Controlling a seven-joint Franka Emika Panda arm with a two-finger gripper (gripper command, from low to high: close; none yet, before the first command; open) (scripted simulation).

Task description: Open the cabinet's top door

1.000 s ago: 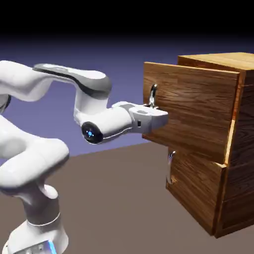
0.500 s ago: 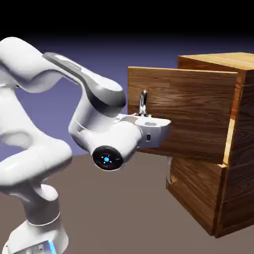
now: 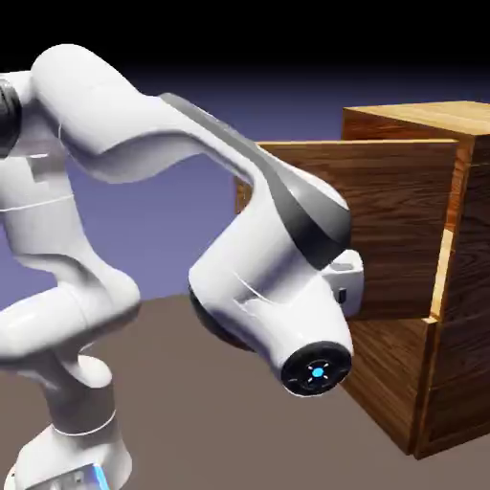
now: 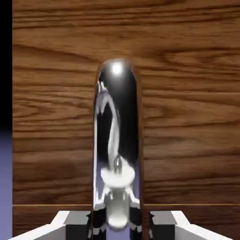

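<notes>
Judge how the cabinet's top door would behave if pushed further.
The top door will probably stay stiff, since it looks like a flat wooden panel. It would likely swing rather than slide, as it stands angled out from the cabinet.

The arm and open door (image 3: 407,225) are viewed obliquely from 1 side; the door's handle (image 4: 117,140) is faced close-up from the hand. The door is shared.

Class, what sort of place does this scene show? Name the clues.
Probably a simulated robot test area, not a real kitchen: a white robot arm, a boxy wooden cabinet standing alone, and a plain blue-violet backdrop.
</notes>
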